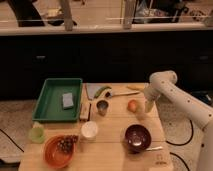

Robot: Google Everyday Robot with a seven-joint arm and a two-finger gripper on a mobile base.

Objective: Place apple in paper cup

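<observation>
1. Gripper: at the end of the white arm, which comes in from the right. It points down, low over the right edge of the bench. Open or closed: cannot tell from this view. Nothing is seen held in it.
2. Apple: resting on the bench just left of the gripper, close beside it. The two do not touch.
3. Paper cup: upright, white rim up, on the front-left part of the bench. It is well apart from the apple, to the apple's left and nearer the camera. The apple is not in it.
4. Small metal cup: upright, between the apple and the green tray, roughly level with the apple.
5. The green tray is at the left of the bench and holds a grey sponge.
6. Long green vegetable: lies behind the metal cup, towards the far edge.
7. Dark bowl: in front of the apple, near the front-right corner.
8. Orange bowl: at the front left, with dark contents I cannot identify. A pale green cup stands just beyond it at the left edge.
</observation>
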